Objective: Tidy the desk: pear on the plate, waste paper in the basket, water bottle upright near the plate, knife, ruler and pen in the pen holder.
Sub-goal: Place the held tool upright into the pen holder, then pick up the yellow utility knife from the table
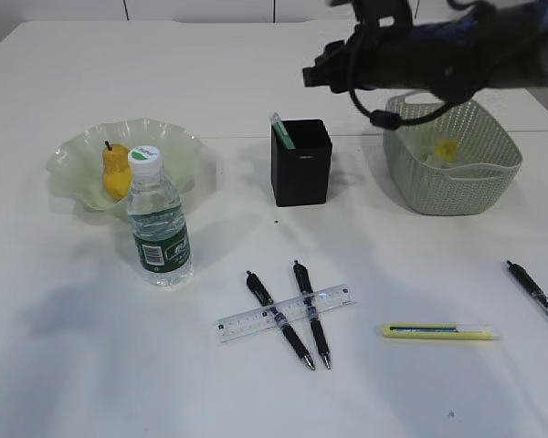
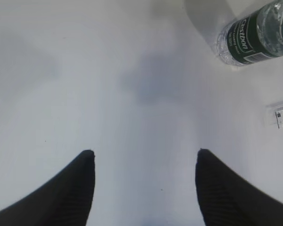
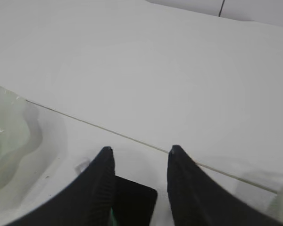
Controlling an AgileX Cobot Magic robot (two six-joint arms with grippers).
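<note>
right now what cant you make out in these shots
- Pen holder contents: exterior view shows only a green tip above the rim.
- Basket contents: wall and right arm hide most; one yellow scrap shows.
- Far-right pen: cut by the frame edge.
- Ruler markings: too small.

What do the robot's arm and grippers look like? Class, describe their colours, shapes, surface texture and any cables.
The right arm is dark, glossy black, with a black cable looping beneath it. The left gripper and the right gripper each have two matte black fingers that taper to rounded tips, with finely ribbed surfaces. No markings are visible.
</note>
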